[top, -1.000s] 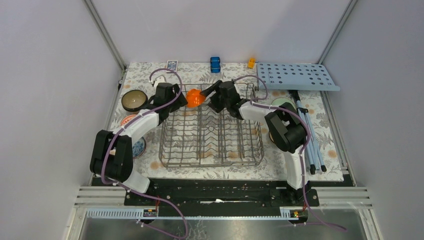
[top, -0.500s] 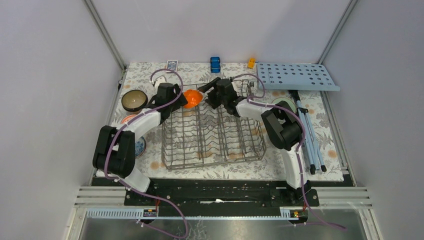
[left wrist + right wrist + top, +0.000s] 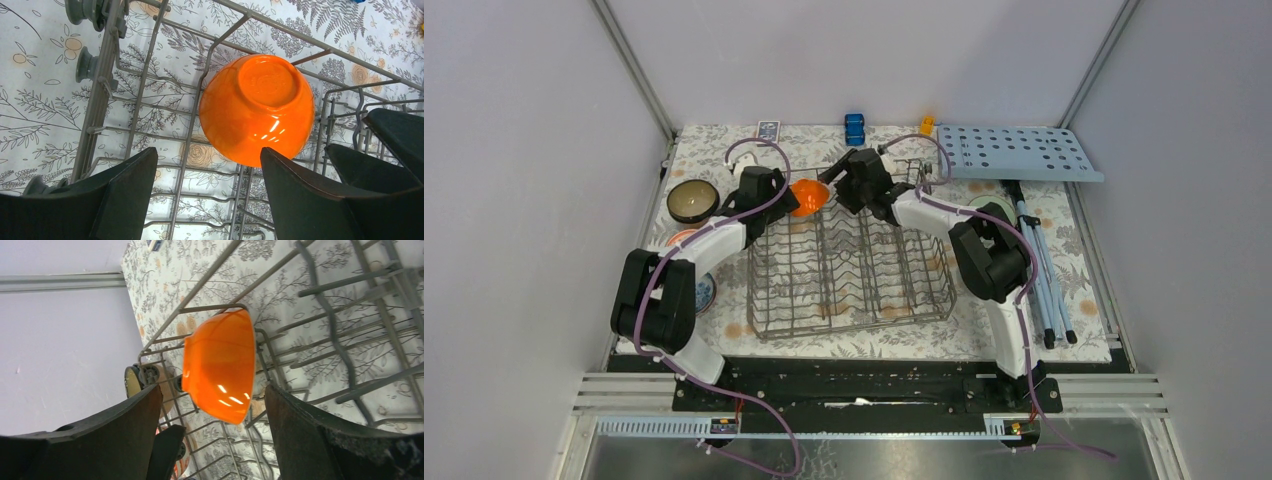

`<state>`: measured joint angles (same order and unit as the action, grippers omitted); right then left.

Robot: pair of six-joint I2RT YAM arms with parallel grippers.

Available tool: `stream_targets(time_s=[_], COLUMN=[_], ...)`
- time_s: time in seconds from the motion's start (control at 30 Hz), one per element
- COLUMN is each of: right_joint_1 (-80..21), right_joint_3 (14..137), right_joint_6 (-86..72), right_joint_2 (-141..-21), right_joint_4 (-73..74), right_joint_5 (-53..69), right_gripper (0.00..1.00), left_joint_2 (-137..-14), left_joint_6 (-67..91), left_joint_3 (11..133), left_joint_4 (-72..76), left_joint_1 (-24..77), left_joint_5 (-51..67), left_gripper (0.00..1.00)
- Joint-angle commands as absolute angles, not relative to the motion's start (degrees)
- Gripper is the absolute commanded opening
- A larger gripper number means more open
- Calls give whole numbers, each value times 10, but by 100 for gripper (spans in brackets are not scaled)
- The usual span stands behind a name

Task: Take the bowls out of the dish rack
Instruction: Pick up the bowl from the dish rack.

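Observation:
An orange bowl (image 3: 808,197) leans on edge among the tines at the far left corner of the grey wire dish rack (image 3: 849,325). My left gripper (image 3: 784,200) is open just left of it. In the left wrist view the bowl (image 3: 256,107) shows its base, and the left gripper (image 3: 210,157) has its right fingertip at the bowl's lower edge. My right gripper (image 3: 833,188) is open just right of the bowl. In the right wrist view the bowl (image 3: 220,372) sits ahead of the open right gripper (image 3: 212,392), untouched.
Left of the rack stand a dark brown bowl (image 3: 692,201), a red-and-white bowl (image 3: 680,240) and a blue patterned bowl (image 3: 703,292). A pale green bowl (image 3: 982,204) peeks out behind the right arm. A light-blue holed board (image 3: 1019,152) and blue-white rods (image 3: 1041,275) lie right.
My right gripper has moved a little back and left toward the orange bowl. The rack has shifted slightly, and the bowl has slid a bit left with it.

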<state>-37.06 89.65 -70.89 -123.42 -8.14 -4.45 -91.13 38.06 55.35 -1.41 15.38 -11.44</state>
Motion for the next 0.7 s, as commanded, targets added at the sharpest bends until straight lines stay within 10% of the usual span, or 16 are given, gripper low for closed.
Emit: stream_targets(time_s=[0.0, 0.67], right_joint_1=[-384, -402], right_joint_3=[945, 1004], right_joint_6=[-702, -717], right_joint_2=[-1233, -1289], right_joint_4=[-49, -3], right_joint_5=[-74, -91], right_gripper=[82, 85], left_joint_2=[-900, -912], left_joint_6=[390, 397], left_joint_3=[547, 529], left_joint_4=[21, 24], left_joint_1=[151, 151], left_joint_5=[-130, -150], left_gripper=[79, 73])
